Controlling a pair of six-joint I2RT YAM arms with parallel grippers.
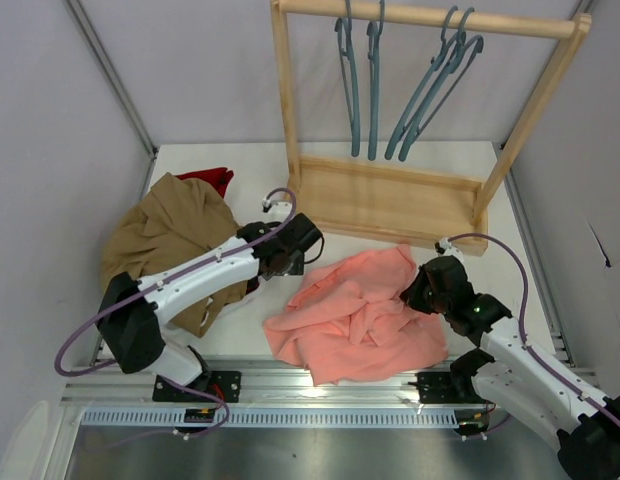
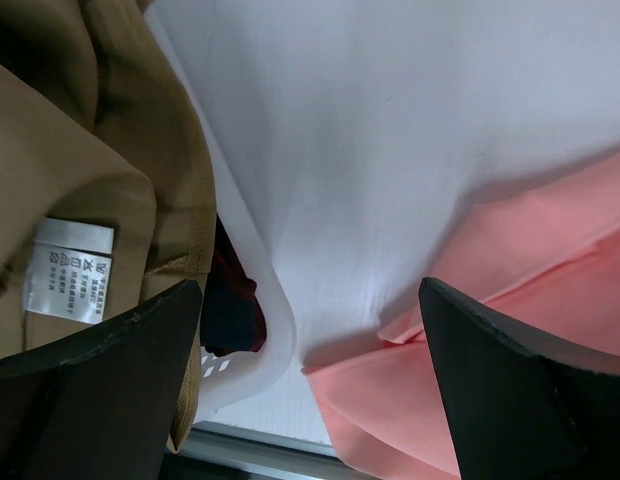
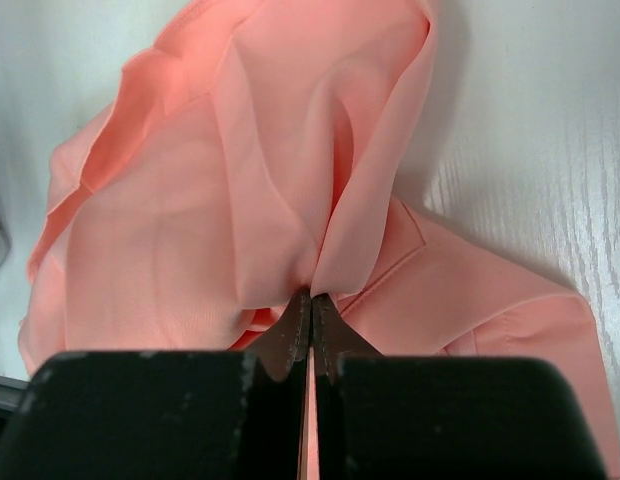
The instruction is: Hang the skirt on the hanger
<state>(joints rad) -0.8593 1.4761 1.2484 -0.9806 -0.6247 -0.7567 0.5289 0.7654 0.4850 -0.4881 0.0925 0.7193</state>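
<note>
The salmon-pink skirt lies crumpled on the table in front of the wooden rack. My right gripper is at its right edge, shut on a fold of the skirt, with cloth pinched between the fingertips. My left gripper is open and empty, just left of the skirt, which shows at the right in its wrist view. Several teal-blue hangers hang on the rack's top rail, far from both grippers.
A tan-brown garment is heaped at the left over a dark red one; its white label shows in the left wrist view, with a white basket rim. The wooden rack's base stands behind the skirt.
</note>
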